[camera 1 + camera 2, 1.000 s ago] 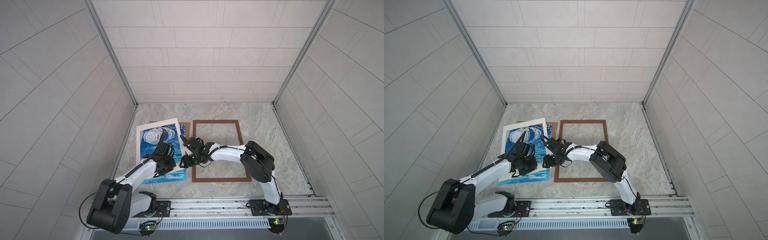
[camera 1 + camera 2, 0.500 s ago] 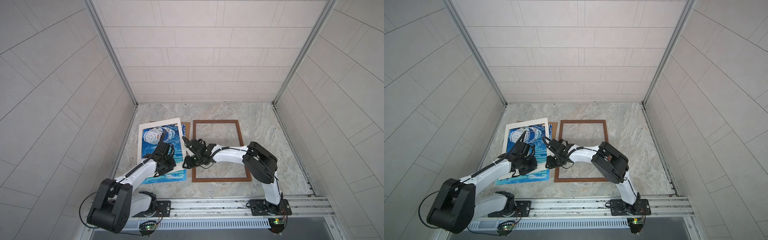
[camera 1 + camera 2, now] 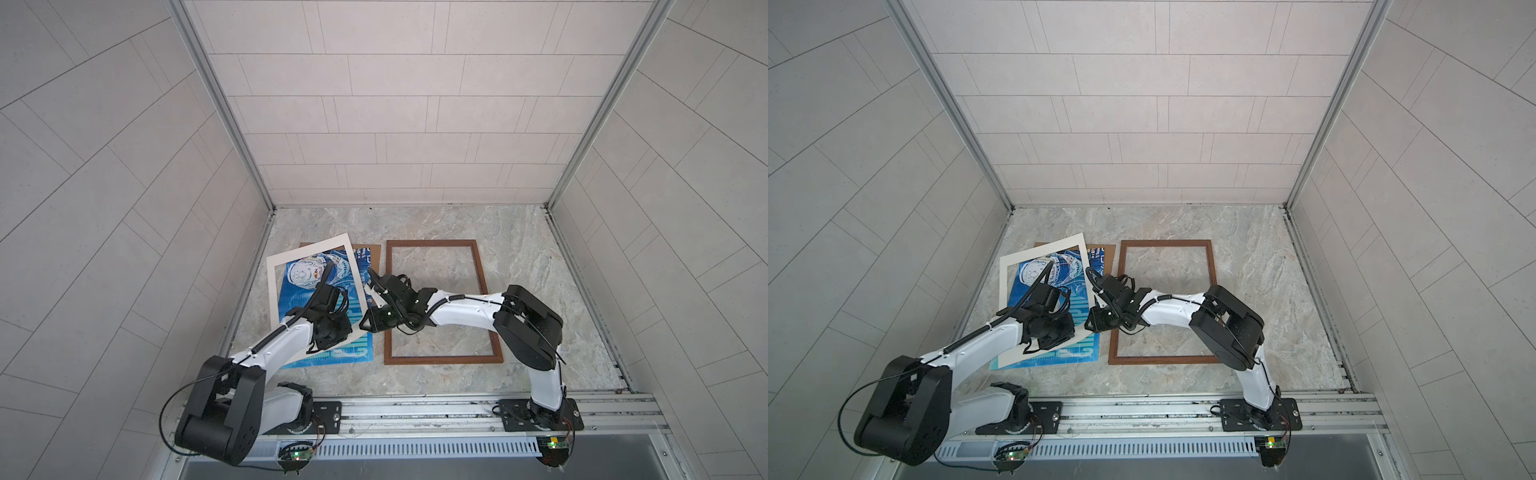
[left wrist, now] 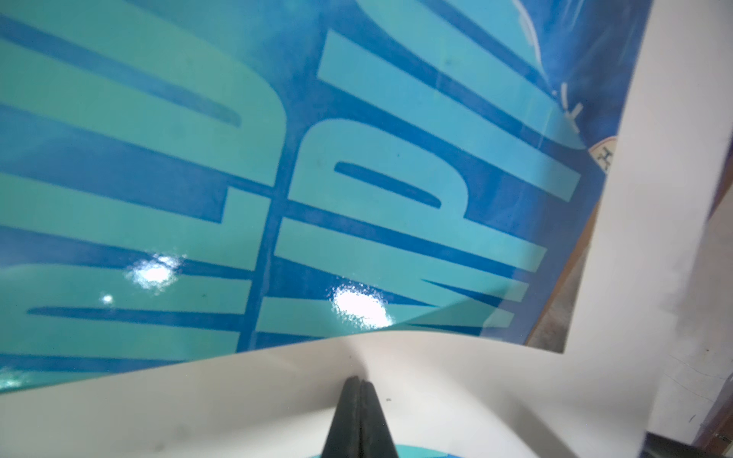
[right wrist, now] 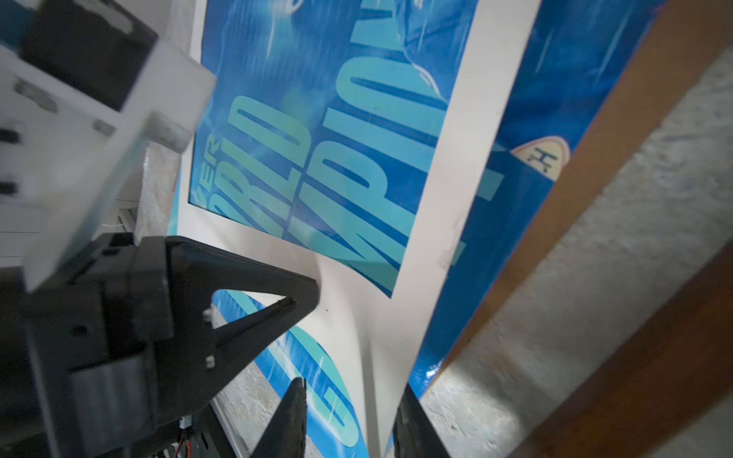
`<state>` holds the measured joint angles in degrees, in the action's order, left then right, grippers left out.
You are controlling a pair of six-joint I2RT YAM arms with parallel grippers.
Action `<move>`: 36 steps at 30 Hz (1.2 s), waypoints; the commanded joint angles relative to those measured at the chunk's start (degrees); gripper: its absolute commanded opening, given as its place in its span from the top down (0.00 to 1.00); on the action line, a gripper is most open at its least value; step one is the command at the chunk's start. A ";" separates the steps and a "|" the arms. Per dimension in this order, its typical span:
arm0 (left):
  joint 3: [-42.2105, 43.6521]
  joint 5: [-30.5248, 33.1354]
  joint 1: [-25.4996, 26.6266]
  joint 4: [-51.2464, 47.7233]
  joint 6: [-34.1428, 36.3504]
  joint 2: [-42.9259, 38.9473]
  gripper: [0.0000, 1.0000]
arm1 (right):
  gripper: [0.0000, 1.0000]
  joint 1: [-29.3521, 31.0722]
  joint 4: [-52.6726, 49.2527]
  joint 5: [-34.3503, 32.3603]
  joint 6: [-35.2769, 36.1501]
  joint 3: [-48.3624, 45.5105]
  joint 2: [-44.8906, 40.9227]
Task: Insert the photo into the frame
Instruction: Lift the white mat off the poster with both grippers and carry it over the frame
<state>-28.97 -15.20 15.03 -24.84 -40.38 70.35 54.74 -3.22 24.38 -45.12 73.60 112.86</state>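
Note:
The photo (image 3: 305, 275) (image 3: 1036, 272), a blue print with a white helmet, lies flat on the left. A white mat border (image 3: 308, 250) (image 3: 1043, 250) lies askew over it. My left gripper (image 4: 359, 382) is shut on the mat's near strip, which bows upward; in both top views its fingertips are hidden under the wrist. My right gripper (image 3: 365, 325) (image 3: 1090, 324) (image 5: 351, 396) stands open at the mat's near right corner, one finger on each side of the white strip. The frame (image 3: 432, 243) (image 3: 1165, 243), thin and dark brown, lies on the marble just to the right with nothing in it.
A plain brown backing board (image 3: 374, 249) (image 3: 1108, 249) sticks out from under the photo's far right corner, beside the frame. Tiled walls close in the left, right and back. A metal rail (image 3: 415, 409) carrying both arm bases runs along the front.
The mat has turned a little, its far edge swinging left. My right gripper's jaws have narrowed while it stays at the mat's near right corner. The left gripper has stayed shut.

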 commanded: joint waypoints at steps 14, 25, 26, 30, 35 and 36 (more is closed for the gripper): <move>1.20 -2.29 0.14 -0.56 1.53 1.50 0.96 | 0.97 0.46 4.55 -0.35 0.18 2.07 4.92; -1.17 -2.22 0.16 -3.18 1.31 -1.72 0.93 | 1.00 0.20 4.09 -4.60 2.08 -0.42 -0.52; -2.05 -2.10 0.12 -4.27 1.30 -2.94 0.93 | 1.00 0.00 4.61 -4.86 1.77 -1.74 -2.00; -6.11 -0.45 0.01 -8.52 1.70 -8.08 0.89 | 1.00 -1.57 6.19 -4.92 0.30 -7.75 -8.57; -10.66 2.12 -0.23 -12.38 2.60 -12.64 0.84 | 1.00 -3.70 5.93 -3.72 -0.74 -15.55 -17.28; -11.73 2.40 -0.32 -13.37 2.98 -13.34 0.83 | 1.00 -4.23 5.90 -3.64 -1.20 -17.76 -19.57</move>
<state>-38.11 -14.94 15.00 -33.41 -38.79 58.59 51.37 2.87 21.34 -45.04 59.68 97.47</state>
